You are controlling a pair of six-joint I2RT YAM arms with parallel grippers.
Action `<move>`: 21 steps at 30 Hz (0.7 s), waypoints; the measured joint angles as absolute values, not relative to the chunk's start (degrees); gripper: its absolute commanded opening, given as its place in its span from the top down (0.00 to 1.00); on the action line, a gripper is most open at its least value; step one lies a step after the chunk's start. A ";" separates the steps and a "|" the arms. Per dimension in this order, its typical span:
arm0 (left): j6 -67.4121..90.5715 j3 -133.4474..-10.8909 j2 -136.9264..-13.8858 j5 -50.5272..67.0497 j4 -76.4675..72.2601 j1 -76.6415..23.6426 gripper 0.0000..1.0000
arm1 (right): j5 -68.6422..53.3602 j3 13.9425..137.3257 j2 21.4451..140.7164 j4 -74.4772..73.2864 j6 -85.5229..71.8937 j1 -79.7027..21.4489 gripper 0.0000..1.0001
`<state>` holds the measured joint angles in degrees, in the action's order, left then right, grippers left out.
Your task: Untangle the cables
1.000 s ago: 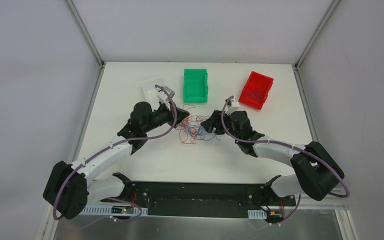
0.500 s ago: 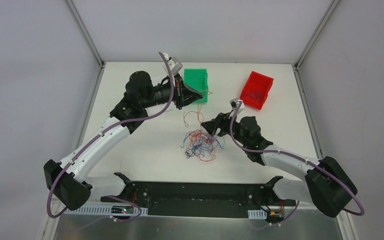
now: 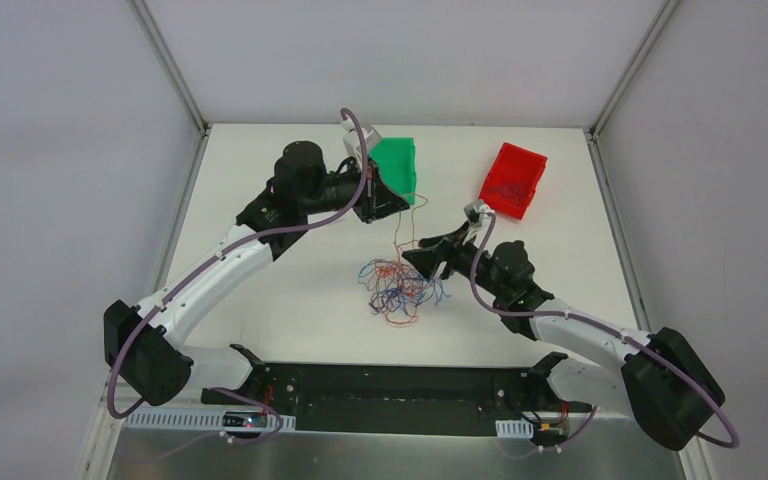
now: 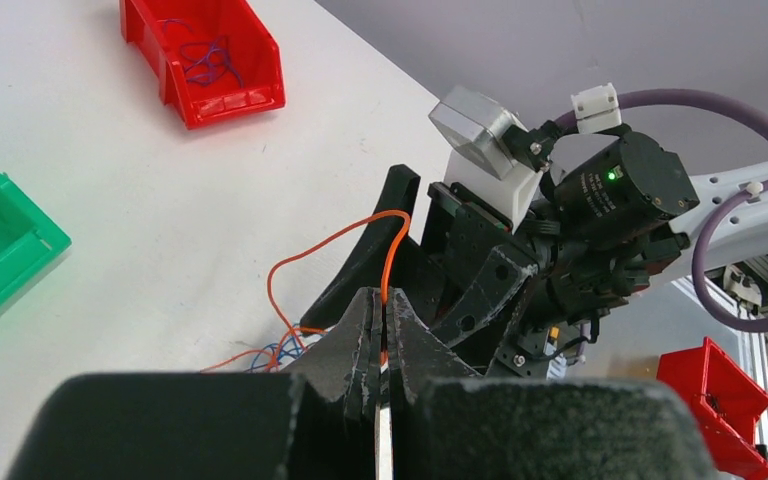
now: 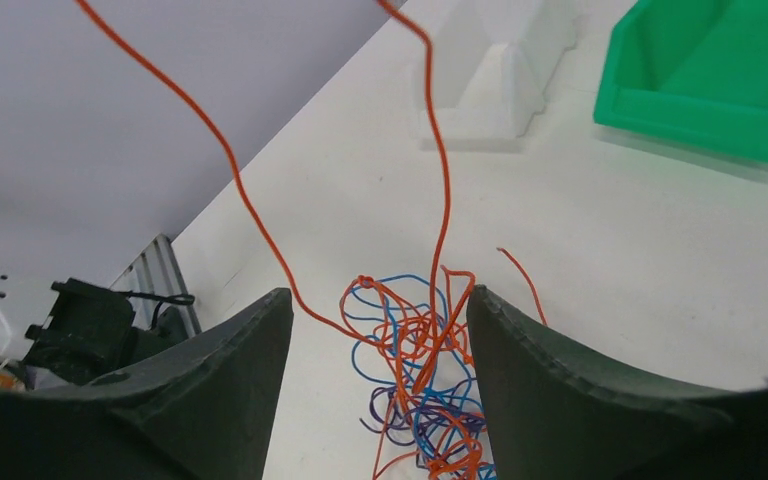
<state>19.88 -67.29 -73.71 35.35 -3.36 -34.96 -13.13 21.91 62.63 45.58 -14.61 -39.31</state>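
The cables are a knot [image 3: 400,285] of thin blue, orange-red and dark purple wires on the white table. My left gripper [image 3: 392,203] is raised beside the green bin and is shut on one orange wire [image 4: 385,255]. That wire hangs down to the knot [image 3: 397,240]. My right gripper [image 3: 422,257] is open and hovers well above the knot's far right side. In the right wrist view the knot [image 5: 422,385] lies between the spread fingers [image 5: 560,380], and the orange wire [image 5: 442,180] rises up out of it.
A green bin [image 3: 396,165] stands at the back centre, partly behind my left gripper. A red bin [image 3: 512,180] with a few wires in it is at the back right. A white bin [image 5: 495,70] shows in the right wrist view beside the green bin [image 5: 720,70].
My left gripper rose higher near the green bin, drawing one orange wire up. The knot slid toward the near edge. My right gripper rose and stays open over it.
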 measured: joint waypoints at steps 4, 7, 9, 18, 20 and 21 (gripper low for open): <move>20.67 -68.36 -74.00 35.51 -3.20 -35.07 1.00 | -18.22 22.20 66.48 48.99 -14.79 -39.38 0.33; 21.78 -69.65 -74.04 35.64 -3.11 -35.44 1.00 | -20.40 23.24 71.05 49.54 -14.92 -39.86 0.33; 22.81 -70.70 -74.15 35.86 -3.11 -35.99 1.00 | -21.19 24.05 73.45 49.56 -14.94 -40.27 0.33; 26.68 -76.18 -75.94 35.29 -2.37 -37.17 1.00 | -19.75 29.98 81.73 48.84 -16.56 -41.91 0.50; 26.65 -78.98 -75.96 32.69 -0.32 -37.17 1.00 | -17.52 31.64 83.42 46.72 -17.52 -41.89 0.55; 26.50 -80.75 -75.96 31.03 0.82 -37.17 1.00 | -16.01 32.62 84.16 45.15 -18.00 -41.89 0.56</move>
